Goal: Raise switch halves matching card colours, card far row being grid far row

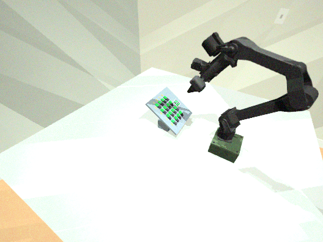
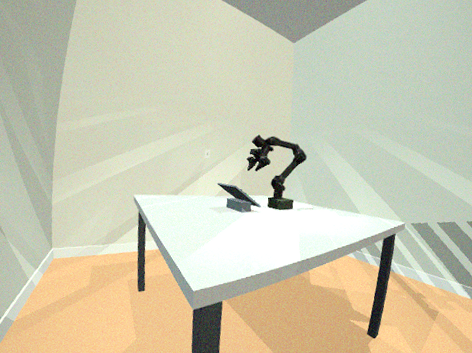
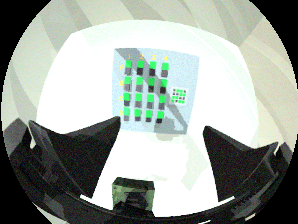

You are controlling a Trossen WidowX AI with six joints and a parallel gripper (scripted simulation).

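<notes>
Your gripper (image 3: 143, 137) hangs wide open with nothing between its fingers, raised well above the tilted switch panel (image 1: 168, 110) on the white table (image 1: 122, 183). You see the panel sloping on its grey stand (image 1: 163, 126), with rows of green-and-dark-grey rocker switches (image 3: 144, 92). Just beside the grid sits the small card (image 3: 178, 95); any writing is too small to read.
</notes>
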